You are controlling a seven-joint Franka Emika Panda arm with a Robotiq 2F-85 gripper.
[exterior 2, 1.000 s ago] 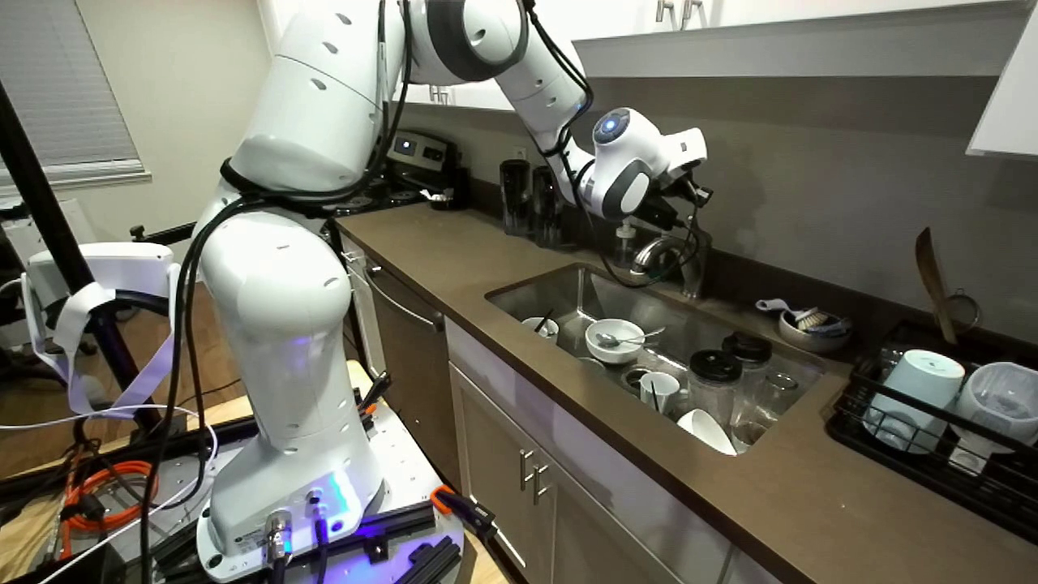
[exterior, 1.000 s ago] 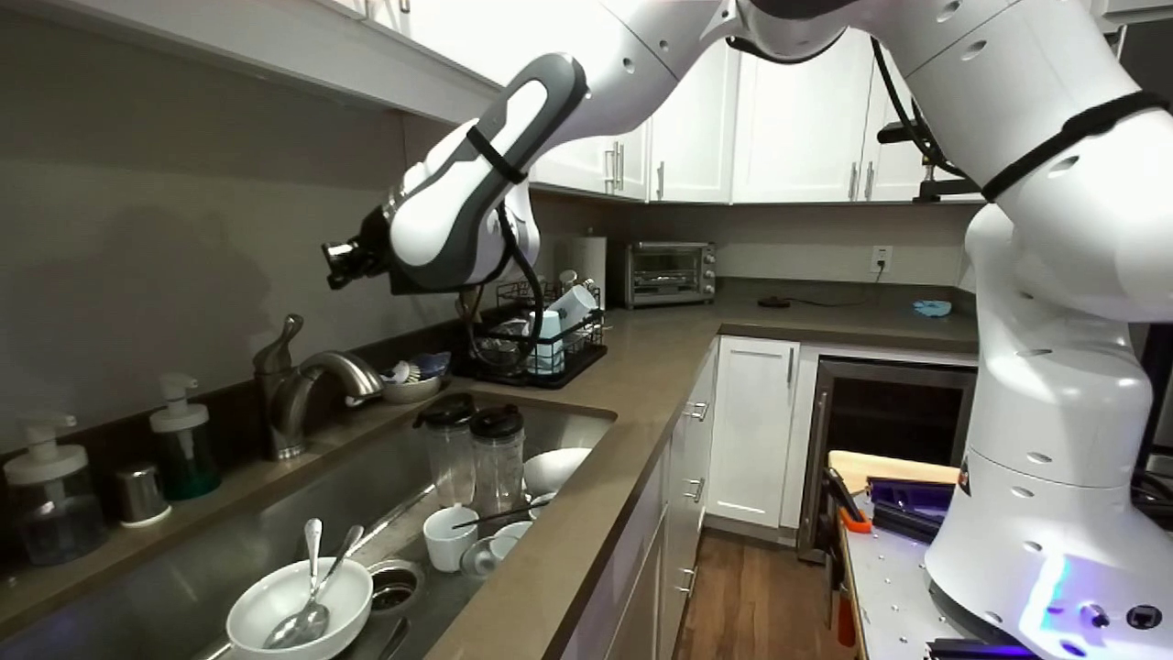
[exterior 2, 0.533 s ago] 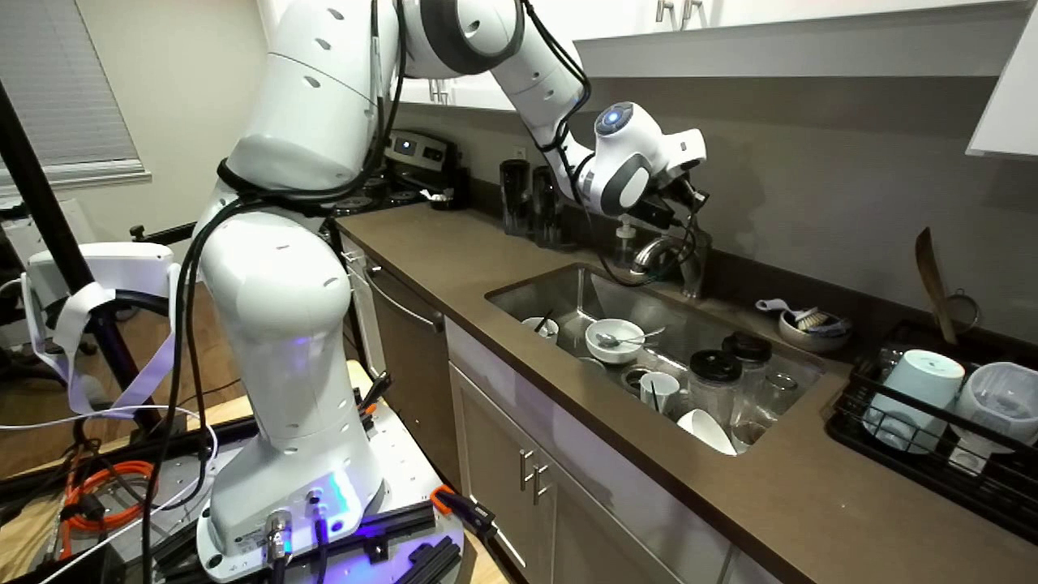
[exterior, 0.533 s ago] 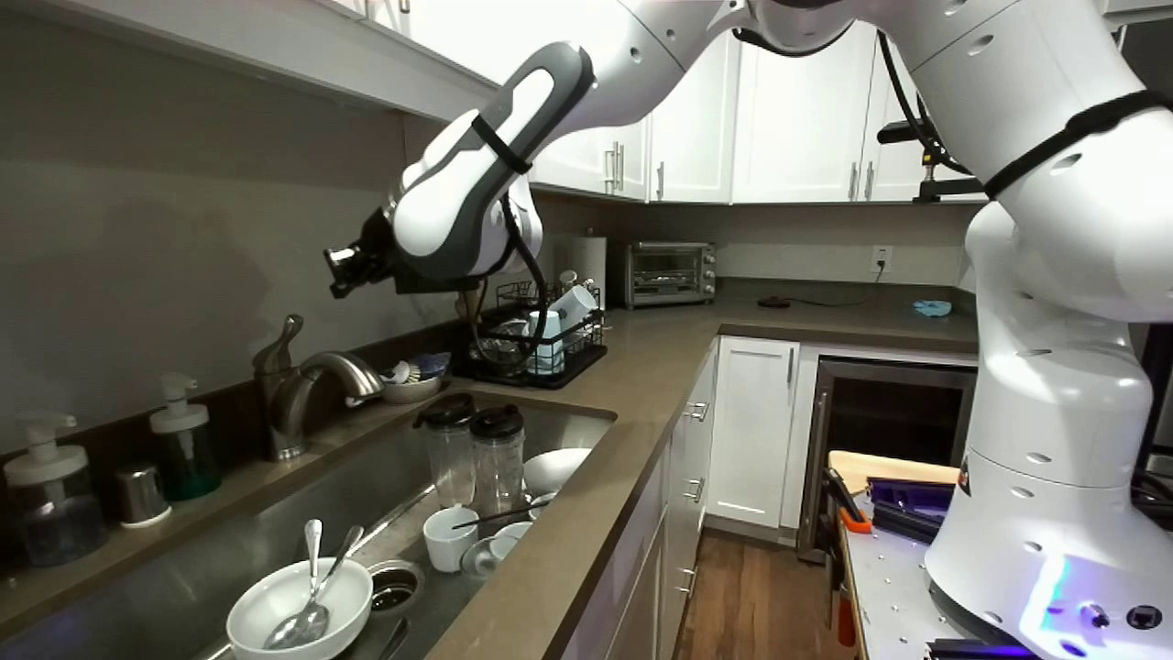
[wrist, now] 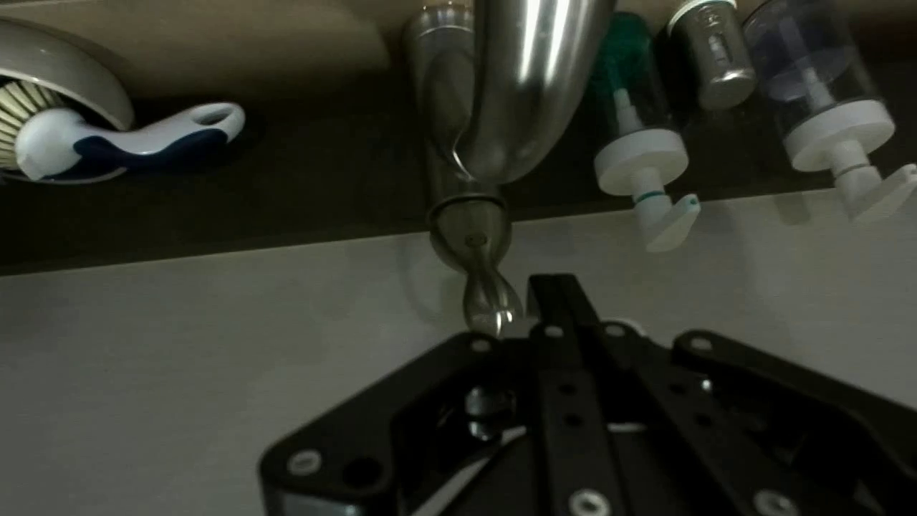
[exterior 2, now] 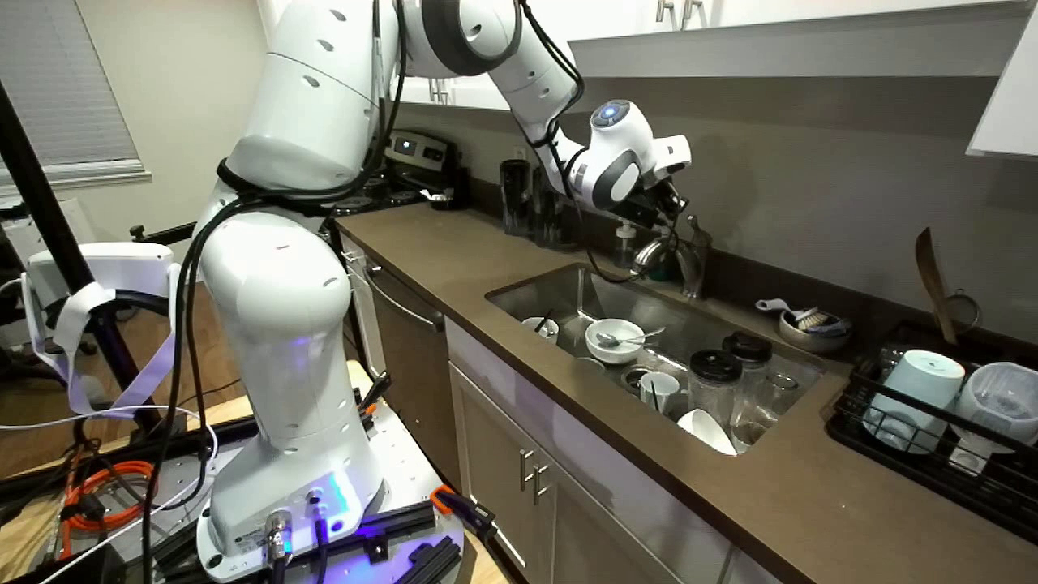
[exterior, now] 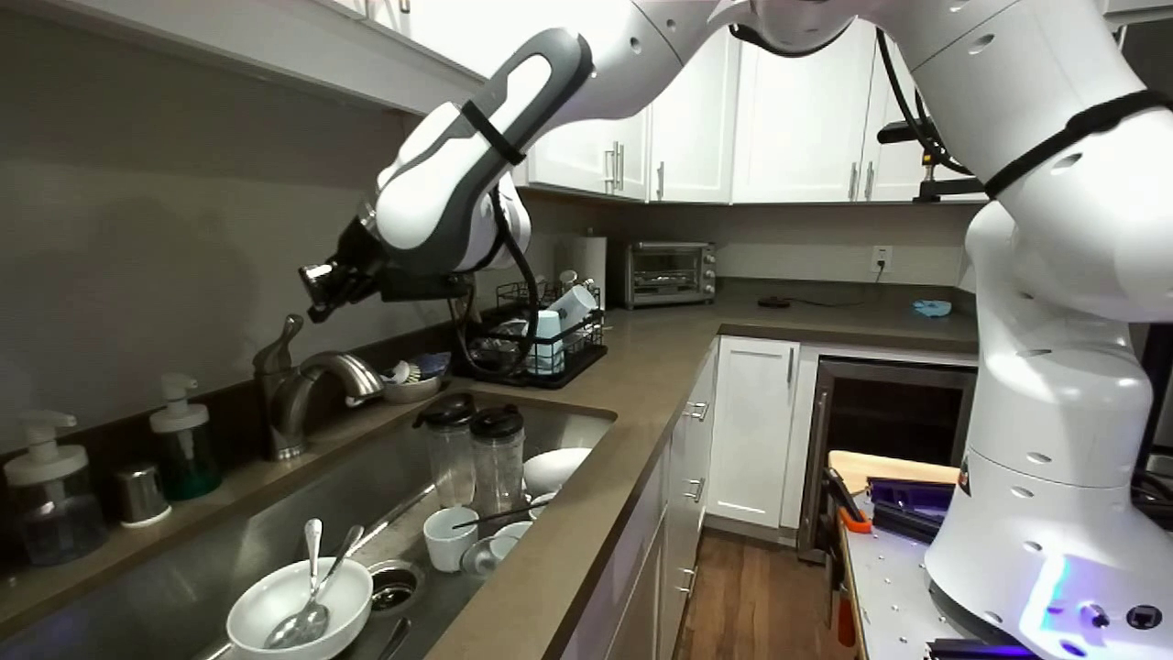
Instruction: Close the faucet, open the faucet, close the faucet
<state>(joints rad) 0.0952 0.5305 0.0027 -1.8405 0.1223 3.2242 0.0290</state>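
A robot gripper (wrist: 562,294) is poised just beside the slim handle (wrist: 491,297) of a metal faucet (exterior: 291,403), its jaws drawn together with nothing seen between them; so blunt a tip, it may be judged, is better suited to nudging the lever than to grasping it. Contact is not shown: a narrow gap is left in both exterior views. The tool is carried high by a white arm (exterior: 435,215) stretched across the sink (exterior: 284,522), since the faucet is mounted at the back of the counter (exterior 2: 811,495). The arched spout (wrist: 534,93) is aimed over the sink, and no stream is made out beneath it (which of the three turns is at hand cannot be told). To either side of the faucet, a soap dispenser (wrist: 641,158) and a scrub brush (wrist: 122,140) laid in a dish (wrist: 64,68) are presumably stationed for easy reach while washing up. Below, a white bowl (exterior: 257,600) holding spoons (exterior: 302,623), a mug (exterior: 449,543) and lidded clear jars (exterior: 498,458) are gathered in the sink, probably to be rinsed. Farther along, a pale blue cup (exterior 2: 924,377) is set in a drying rack (exterior: 561,376), apparently upturned so that water can be drained.
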